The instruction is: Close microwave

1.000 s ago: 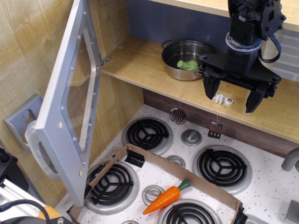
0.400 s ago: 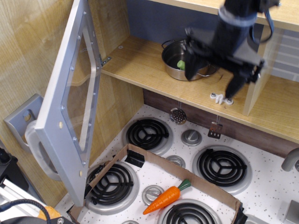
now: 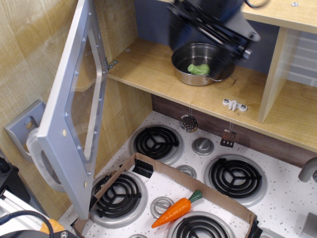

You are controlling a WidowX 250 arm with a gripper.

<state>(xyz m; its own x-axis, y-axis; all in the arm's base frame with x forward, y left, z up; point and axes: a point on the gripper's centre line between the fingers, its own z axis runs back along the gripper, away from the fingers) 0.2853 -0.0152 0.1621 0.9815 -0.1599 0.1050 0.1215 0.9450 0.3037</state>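
Note:
The microwave door (image 3: 58, 130) is a grey panel with a clear window (image 3: 84, 99). It stands wide open at the left, at an angle to me, hinged on its right side near the wooden shelf (image 3: 148, 69). Its chunky silver handle (image 3: 40, 163) sticks out at the lower left. The microwave cavity is the wooden compartment behind it. My gripper (image 3: 210, 39) is a black, motion-blurred shape at the top centre, over the steel pot (image 3: 200, 59), well to the right of the door. Its fingers look spread and hold nothing.
The pot holds a green item (image 3: 198, 68). A small white fitting (image 3: 234, 104) lies on the shelf. Below is a toy stove (image 3: 277, 198) with several burners, a cardboard frame (image 3: 208, 191) and a carrot (image 3: 174, 210). A wooden divider (image 3: 271, 74) stands at right.
My gripper has swung up and left, from above the white fitting to over the pot at the top of the view. The door has not moved.

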